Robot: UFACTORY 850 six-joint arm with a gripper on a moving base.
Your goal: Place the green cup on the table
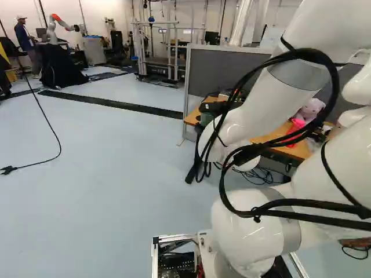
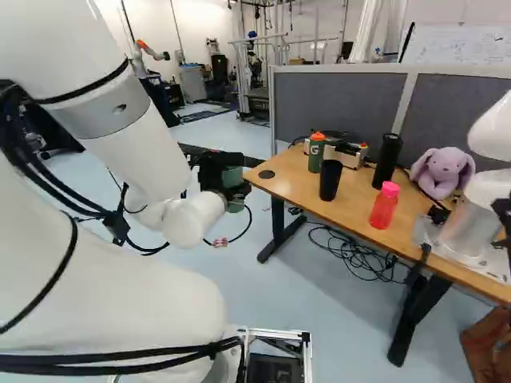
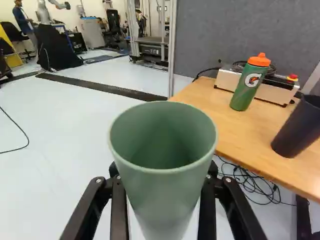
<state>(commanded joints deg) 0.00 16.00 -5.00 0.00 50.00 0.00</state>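
Currently, jaws pinch the green cup [image 3: 162, 192] from both sides, off the end of the worktop [image 2: 289, 177]; green bottle [image 3: 247, 88], black cup [image 2: 330, 182] standing thereon.

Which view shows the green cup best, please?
The wrist view shows the green cup best: close up, inside included. The right base view shows it small, partly hidden; the left base view, little if any.

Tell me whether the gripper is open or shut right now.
Shut on the green cup: in the wrist view, the gripper has one finger against each side of it.
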